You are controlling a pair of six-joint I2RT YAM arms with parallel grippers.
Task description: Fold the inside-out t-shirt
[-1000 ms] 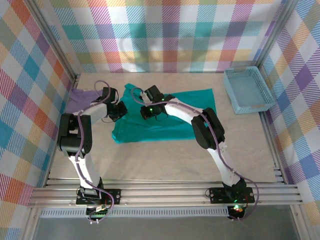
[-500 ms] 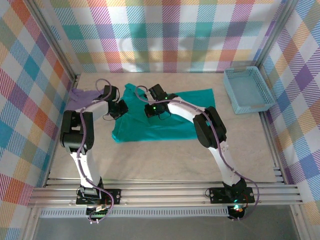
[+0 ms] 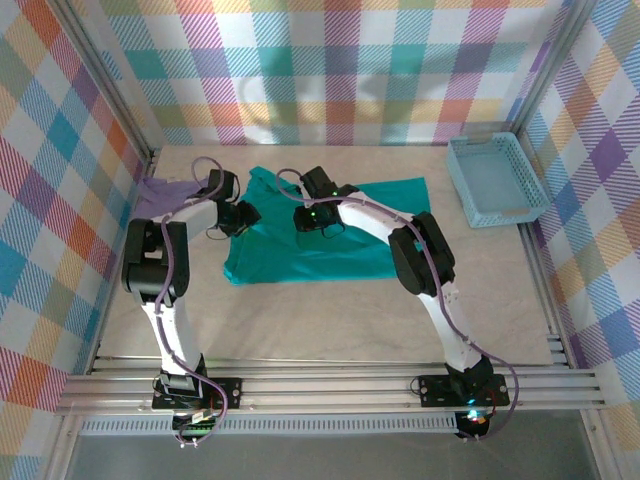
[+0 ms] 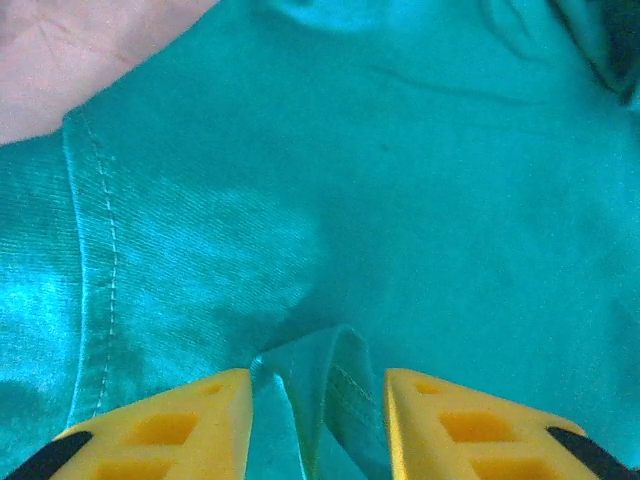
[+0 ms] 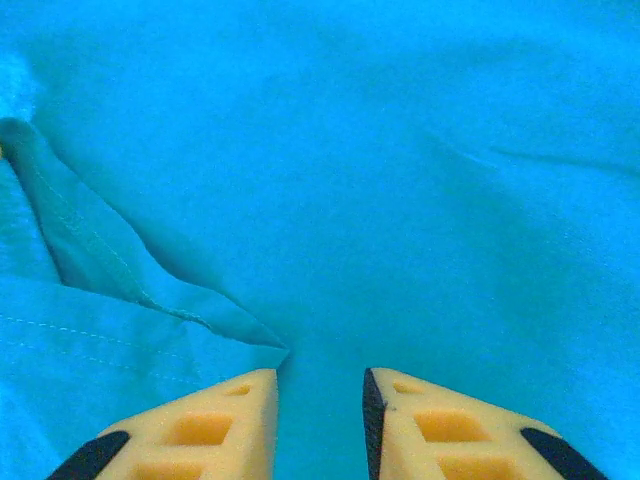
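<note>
The teal-green t-shirt (image 3: 345, 245) lies spread on the table, stitched seams showing. My left gripper (image 3: 243, 214) rests on its left part. In the left wrist view the left gripper (image 4: 318, 385) is partly open around a raised fold of the t-shirt (image 4: 400, 200), and the fold fills the gap between the yellow fingers (image 4: 190, 415). My right gripper (image 3: 312, 216) sits on the shirt's upper middle. In the right wrist view the right gripper (image 5: 320, 385) is partly open over the t-shirt (image 5: 400, 180), with a hemmed flap (image 5: 110, 270) pulled up to its left finger.
A pale lavender garment (image 3: 158, 195) lies at the back left, touching the shirt's edge, and bare table top appears as a corner (image 4: 90, 50) in the left wrist view. A light blue basket (image 3: 497, 180) stands at the back right. Checked walls enclose the table.
Both grippers have moved a little toward the right of the table, staying on the shirt. The shirt's outline has barely shifted.
</note>
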